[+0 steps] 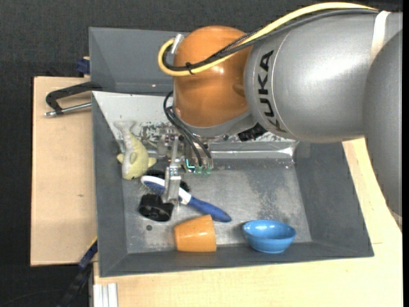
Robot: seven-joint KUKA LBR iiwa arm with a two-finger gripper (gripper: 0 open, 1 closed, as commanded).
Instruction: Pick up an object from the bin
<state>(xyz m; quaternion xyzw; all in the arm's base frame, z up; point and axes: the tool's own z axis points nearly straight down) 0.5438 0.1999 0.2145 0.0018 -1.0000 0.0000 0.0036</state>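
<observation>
The gripper (172,196) hangs low over the white head of a blue-handled brush (203,207), beside a black round piece (155,208) at the bin's (268,187) left. It probably sits there because the brush lies flat and exposed. I cannot tell whether the gripper is open or closed.

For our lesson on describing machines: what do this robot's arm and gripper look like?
The arm is thick, rounded and silver-grey, marked KUKA in dark letters. An orange domed cover sits at its wrist, with a yellow cable looped over it. The gripper is slim bare metal.
</observation>
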